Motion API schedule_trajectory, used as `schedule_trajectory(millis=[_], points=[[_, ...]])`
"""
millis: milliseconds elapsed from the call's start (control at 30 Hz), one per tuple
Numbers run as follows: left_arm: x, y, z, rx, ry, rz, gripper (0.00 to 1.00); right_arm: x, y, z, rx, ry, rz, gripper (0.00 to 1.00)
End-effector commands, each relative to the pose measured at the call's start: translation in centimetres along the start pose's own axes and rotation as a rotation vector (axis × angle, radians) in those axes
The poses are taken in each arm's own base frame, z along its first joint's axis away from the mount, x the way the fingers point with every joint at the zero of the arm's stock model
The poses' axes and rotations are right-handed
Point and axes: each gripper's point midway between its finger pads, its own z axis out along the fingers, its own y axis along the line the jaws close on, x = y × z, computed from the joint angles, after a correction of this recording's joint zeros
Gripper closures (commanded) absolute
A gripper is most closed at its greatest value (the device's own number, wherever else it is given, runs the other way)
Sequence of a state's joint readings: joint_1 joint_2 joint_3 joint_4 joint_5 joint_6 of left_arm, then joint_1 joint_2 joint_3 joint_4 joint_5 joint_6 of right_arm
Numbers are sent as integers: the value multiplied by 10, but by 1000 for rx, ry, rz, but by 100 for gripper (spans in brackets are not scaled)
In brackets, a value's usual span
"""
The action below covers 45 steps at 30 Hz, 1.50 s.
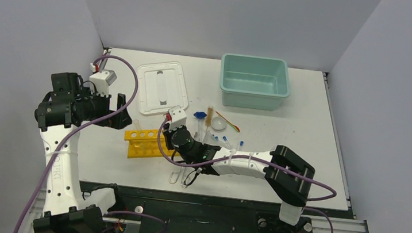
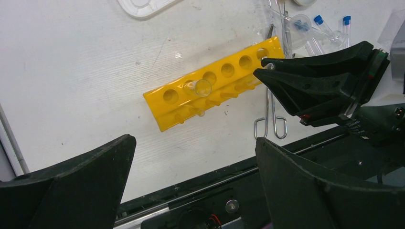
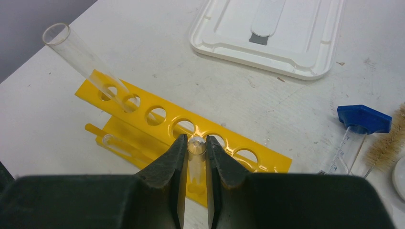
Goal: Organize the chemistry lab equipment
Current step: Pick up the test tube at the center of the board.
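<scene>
My right gripper [image 3: 195,143] pinches a tube [image 3: 195,164] over the rack [image 3: 168,119]. I'd centre it on a free hole, keep it plumb and lower gently. Farther off, a leaning tube [image 3: 81,55] sits slotted. My left gripper [image 2: 193,140] gapes empty.

You worked on a flat white rectangular table [image 1: 309,104], closed in by plain pale grey walls [image 1: 220,14] at the back and at both sides. A silver metal rail [image 1: 349,230] ran along its near edge. The light was even, the shadows soft.
</scene>
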State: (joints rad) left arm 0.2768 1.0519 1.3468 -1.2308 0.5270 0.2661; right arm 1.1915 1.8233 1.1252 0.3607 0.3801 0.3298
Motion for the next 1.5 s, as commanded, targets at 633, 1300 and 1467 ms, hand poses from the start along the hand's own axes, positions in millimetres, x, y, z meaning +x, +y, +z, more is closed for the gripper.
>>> schedule_trajectory(millis=[633, 1300, 1467], points=[[-4, 0, -6, -11, -26, 16, 3, -16, 1, -7, -8, -37, 26, 100], [-4, 1, -7, -17, -27, 22, 3, 4, 4, 2, -15, 4, 29, 100], [-3, 2, -7, -20, -24, 22, 3, 3, 3, 2, -12, 3, 32, 100]])
